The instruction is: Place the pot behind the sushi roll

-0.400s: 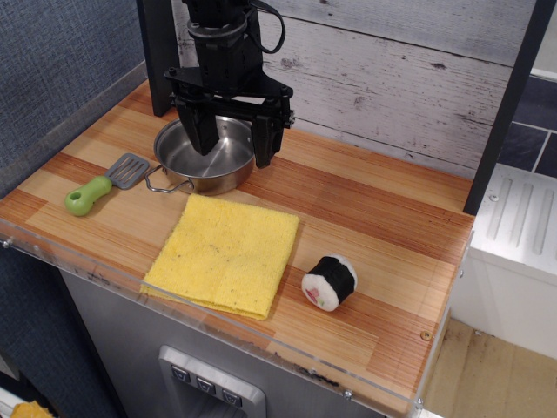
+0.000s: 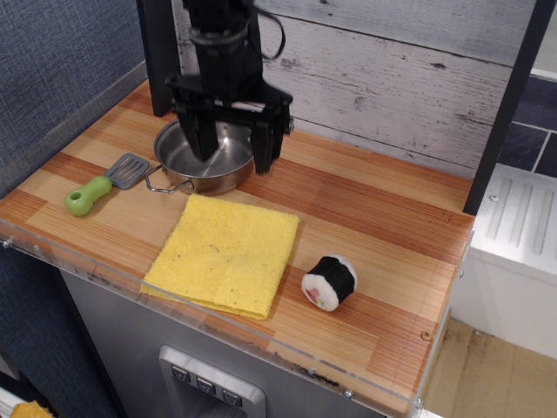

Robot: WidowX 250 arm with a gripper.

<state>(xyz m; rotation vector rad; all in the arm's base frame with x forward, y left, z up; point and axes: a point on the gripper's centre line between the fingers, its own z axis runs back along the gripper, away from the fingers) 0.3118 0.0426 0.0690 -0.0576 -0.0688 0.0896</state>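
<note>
Slightly lower now than 0.4 s ago: black two-fingered gripper (image 2: pixel 231 139), jaws spread wide, sunk a little over the shallow round shiny stainless-steel pot (image 2: pixel 202 157) and blurred by motion. One finger hanging over the bowl's inside, the other over or just outside the right-hand rim; contact with the metal impossible to judge from this single view. Nothing clamped, nothing lifted. Pot unmoved between the two pictures, resting at the back left of the wooden-slat bench (image 2: pixel 374 218), wire loop handle pointing forward and left of the yellow square sponge cloth (image 2: pixel 222 254).

Small black-wrapped toy sushi roll (image 2: pixel 330 281) lying on its side near the front right, just beside the cloth's right edge, well apart from the pot. Green-handled grey spatula (image 2: pixel 103 185) left of the pot, close to the rim, untouched.

Meaning for the task: no progress on the move itself. Probably an adjustment of height before a grasp on the rim. Still ahead: closing on the rim, lifting, carrying rightward, setting down on the bare boards between the roll and the whitewashed plank wall (image 2: pixel 392 78).
</note>
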